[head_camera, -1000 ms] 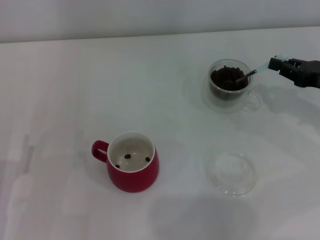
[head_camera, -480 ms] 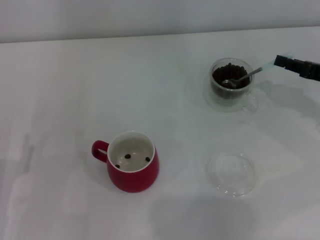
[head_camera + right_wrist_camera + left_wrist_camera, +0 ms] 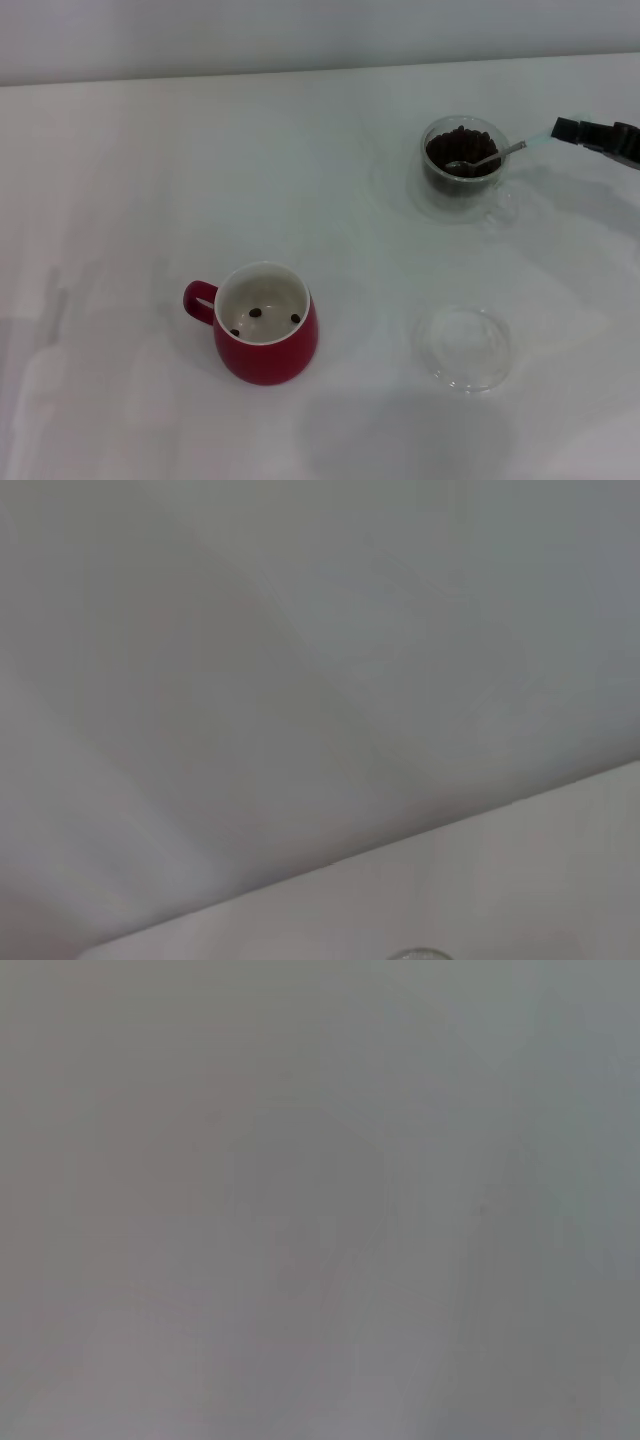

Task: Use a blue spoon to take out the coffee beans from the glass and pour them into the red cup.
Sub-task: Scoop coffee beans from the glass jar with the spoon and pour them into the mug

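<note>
The glass (image 3: 462, 168) stands at the back right of the table, filled with coffee beans (image 3: 458, 150). My right gripper (image 3: 572, 131) enters from the right edge and is shut on the pale blue handle of the blue spoon (image 3: 490, 155). The spoon's metal bowl rests on top of the beans inside the glass. The red cup (image 3: 265, 322) stands at the front left with three loose beans (image 3: 256, 313) on its white bottom. My left gripper is out of view.
A flat clear round dish (image 3: 462, 346) lies on the white table (image 3: 150, 180) in front of the glass. The left wrist view shows only plain grey. The right wrist view shows a bare surface and an edge.
My right gripper has drawn back to the right and slightly down. The spoon has tilted flatter, and its bowl has come up out of the beans to lie on top.
</note>
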Controlling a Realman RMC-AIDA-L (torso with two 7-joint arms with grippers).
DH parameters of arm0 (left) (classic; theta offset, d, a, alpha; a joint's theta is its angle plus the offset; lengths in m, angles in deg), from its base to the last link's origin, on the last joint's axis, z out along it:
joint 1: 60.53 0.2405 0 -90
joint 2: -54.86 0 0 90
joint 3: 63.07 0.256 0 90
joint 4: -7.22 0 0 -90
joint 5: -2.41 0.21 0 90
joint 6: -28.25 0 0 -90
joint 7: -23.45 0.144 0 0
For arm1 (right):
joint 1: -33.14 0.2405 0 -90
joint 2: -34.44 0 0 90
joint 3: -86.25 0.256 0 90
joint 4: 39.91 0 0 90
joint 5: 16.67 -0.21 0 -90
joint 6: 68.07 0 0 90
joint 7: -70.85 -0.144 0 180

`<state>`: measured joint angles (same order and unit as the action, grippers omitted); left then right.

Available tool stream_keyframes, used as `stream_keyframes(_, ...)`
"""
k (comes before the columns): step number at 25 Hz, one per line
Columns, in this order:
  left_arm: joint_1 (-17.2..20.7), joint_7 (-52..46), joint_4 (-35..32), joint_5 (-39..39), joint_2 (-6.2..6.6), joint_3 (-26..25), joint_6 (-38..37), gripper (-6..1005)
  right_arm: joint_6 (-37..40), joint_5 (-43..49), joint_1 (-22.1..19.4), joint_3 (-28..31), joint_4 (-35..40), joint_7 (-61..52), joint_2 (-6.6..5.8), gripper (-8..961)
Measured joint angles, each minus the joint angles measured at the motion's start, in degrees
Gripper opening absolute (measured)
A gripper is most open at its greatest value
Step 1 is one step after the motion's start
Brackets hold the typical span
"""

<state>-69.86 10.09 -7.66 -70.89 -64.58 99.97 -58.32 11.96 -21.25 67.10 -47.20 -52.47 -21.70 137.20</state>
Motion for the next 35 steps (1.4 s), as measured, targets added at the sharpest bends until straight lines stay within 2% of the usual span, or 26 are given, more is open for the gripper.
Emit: stream_keyframes(35,-1.9,0.2,1.8,0.0,0.02,-0.1,2.5,726,-3.3,-0.1,1.8,-1.7,0.5,-18.9,-0.91,138)
